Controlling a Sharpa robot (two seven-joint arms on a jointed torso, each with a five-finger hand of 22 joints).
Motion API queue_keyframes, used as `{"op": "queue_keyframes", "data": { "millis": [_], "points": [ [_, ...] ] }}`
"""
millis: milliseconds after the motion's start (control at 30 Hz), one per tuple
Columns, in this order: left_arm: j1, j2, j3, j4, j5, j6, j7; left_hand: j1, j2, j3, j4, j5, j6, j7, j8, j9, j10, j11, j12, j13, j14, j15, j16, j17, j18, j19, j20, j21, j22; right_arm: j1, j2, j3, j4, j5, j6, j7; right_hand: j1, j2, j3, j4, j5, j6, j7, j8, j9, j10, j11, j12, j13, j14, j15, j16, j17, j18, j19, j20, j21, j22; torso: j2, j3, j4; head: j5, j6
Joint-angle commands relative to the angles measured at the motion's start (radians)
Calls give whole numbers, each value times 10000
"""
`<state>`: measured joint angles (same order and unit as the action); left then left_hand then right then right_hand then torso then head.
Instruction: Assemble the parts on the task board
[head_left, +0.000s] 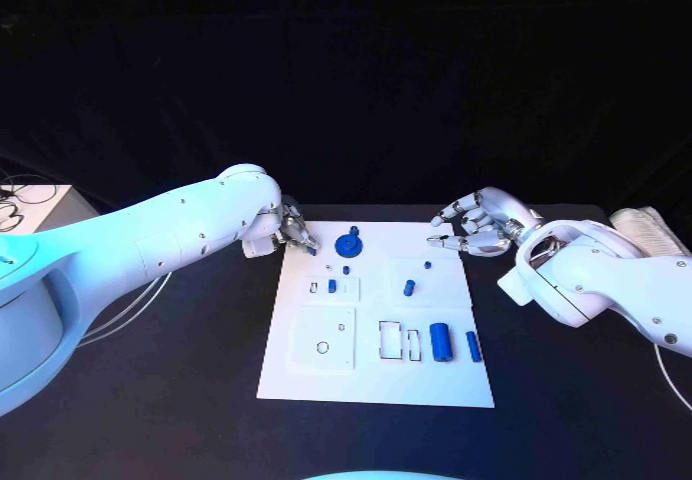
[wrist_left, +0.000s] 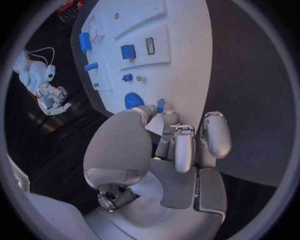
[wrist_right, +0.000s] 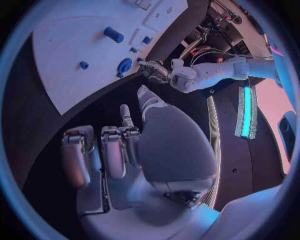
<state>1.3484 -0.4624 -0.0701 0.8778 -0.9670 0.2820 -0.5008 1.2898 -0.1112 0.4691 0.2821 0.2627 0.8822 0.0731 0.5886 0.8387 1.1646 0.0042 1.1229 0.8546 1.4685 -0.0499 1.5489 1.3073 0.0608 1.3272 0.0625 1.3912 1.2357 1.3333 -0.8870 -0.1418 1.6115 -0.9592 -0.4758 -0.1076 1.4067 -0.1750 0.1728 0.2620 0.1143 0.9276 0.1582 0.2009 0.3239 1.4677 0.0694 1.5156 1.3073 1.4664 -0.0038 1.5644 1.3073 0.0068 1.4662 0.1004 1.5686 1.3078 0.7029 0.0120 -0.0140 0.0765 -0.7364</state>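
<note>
Here, the black table (head_left: 173, 400) spreads under me, and on its middle lies the white rectangular task board (head_left: 378, 385), flat, its long sides running away from me. My left white arm (head_left: 130, 250) reaches in to the board's far left corner, and my right white arm (head_left: 620, 280) stops just off the far right corner. My left silver robot hand (head_left: 293, 235) sits at that far left corner; in the left wrist view a small blue piece (wrist_left: 160, 105) shows pinched between its thumb and a fingertip, so this robot hand is grasping that piece, right beside the round blue disc with a knob (head_left: 348, 243) that stands near the board's far edge. My right silver robot hand (head_left: 473, 226) hovers at the far right corner with fingers curled but apart and nothing in them, so it is released. On the board's near right part a blue cylinder (head_left: 440, 342) lies beside a narrower blue bar (head_left: 473, 346), the two close but apart, both pointing away from me. Next to them sit rectangular outlined slots (head_left: 392, 338). In the middle of the board a small blue peg (head_left: 410, 288) lies on a raised white square, and another small blue block (head_left: 332, 286) rests on the square to its left.
</note>
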Motion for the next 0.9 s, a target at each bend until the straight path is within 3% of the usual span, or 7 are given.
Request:
{"op": "queue_keyframes", "data": {
  "millis": [33, 100, 267, 433, 500, 600, 900],
  "points": [
    [0, 18, -2, 1, 154, 85, 195, 297, 48, 219, -54, 54, -94, -18, 64, 51, -29, -10, -9, -27, 847, 8, 10, 2271, 179, 7, 14, -12, 9, 2, 9, 2, 5, -46, 98, 102, -55, 0, -14, 61, 36, 4, -17, 35, -10, 495, 57, -12, 2151, 1035, 63, 50, 2600, -63, 1036, 59, 1, 2617, -3, 1, 1, 7, -5],
    [0, -4, -3, 21, 181, 27, 223, 667, 12, 878, -249, 56, -177, 38, 117, 102, -19, 9, -44, -71, 851, 19, 16, 2279, 174, 19, 14, 4, 46, 2, 8, 2, 3, -46, 98, 102, -55, 0, -14, 61, 36, 4, -17, 35, -10, 495, 57, -12, 2151, 1035, 63, 50, 2600, -63, 1036, 59, 1, 2617, -2, 3, 1, 4, -10],
    [-1, -130, -4, 183, 327, -249, 296, 719, -142, 1448, -415, 73, -187, 33, 212, 173, 69, 19, -3, -33, 871, 32, 41, 2318, 167, 42, 31, 28, 93, 2, 6, 2, -4, -46, 98, 106, -55, 0, -14, 61, 36, 4, -17, 35, -10, 495, 57, -12, 2151, 1035, 63, 50, 2600, -63, 1036, 59, 1, 2617, -10, 3, 7, 19, -7],
    [2, -407, -2, 615, 700, -744, 346, 423, -498, 2463, -776, 110, -105, 12, 381, 274, 282, -9, 122, 108, 926, 6, 104, 2425, 139, 153, 12, 121, 251, 2, -12, 2, -9, -46, 102, 101, -55, 0, -14, 61, 36, 4, -17, 35, -10, 495, 57, -12, 2151, 1035, 63, 50, 2600, -63, 1036, 59, 1, 2617, -22, 6, 36, 34, -6],
    [5, -570, 0, 899, 867, -958, 358, -15, -710, 3240, -1137, 124, -34, -26, 491, 336, 411, -42, 170, 159, 955, -25, 136, 2482, 111, 253, -21, 199, 383, 2, -19, 2, -14, -46, 104, 99, -55, 0, -14, 61, 36, 4, -17, 35, -10, 495, 57, -12, 2151, 1035, 63, 50, 2600, -63, 1036, 59, 1, 2617, -42, 11, 52, 47, -11],
    [7, -881, 13, 1445, 1035, -1275, 360, -353, -799, 3666, -1440, 144, 42, -44, 573, 378, 517, -75, 212, 194, 990, -60, 178, 2559, 80, 371, -48, 288, 537, 2, -25, 2, -22, -46, 106, 100, -55, 0, -14, 61, 36, 4, -17, 35, -10, 495, 57, -12, 2151, 1035, 63, 50, 2600, -63, 1036, 59, 1, 2617, -76, 18, 76, 51, -31],
    [7, -1830, -1, 3117, 1099, -1905, 298, -989, -1011, 4388, -2040, 345, 275, -132, 672, 392, 852, -166, 365, 400, 1023, -140, 219, 2635, 0, 648, -124, 498, 897, 2, -55, 0, -64, -44, 114, 94, -55, 0, -14, 61, 36, 4, -17, 35, -10, 495, 57, -12, 2151, 1035, 63, 50, 2600, -63, 1036, 59, 1, 2617, -163, 12, 164, 46, -91]
  ]
}}
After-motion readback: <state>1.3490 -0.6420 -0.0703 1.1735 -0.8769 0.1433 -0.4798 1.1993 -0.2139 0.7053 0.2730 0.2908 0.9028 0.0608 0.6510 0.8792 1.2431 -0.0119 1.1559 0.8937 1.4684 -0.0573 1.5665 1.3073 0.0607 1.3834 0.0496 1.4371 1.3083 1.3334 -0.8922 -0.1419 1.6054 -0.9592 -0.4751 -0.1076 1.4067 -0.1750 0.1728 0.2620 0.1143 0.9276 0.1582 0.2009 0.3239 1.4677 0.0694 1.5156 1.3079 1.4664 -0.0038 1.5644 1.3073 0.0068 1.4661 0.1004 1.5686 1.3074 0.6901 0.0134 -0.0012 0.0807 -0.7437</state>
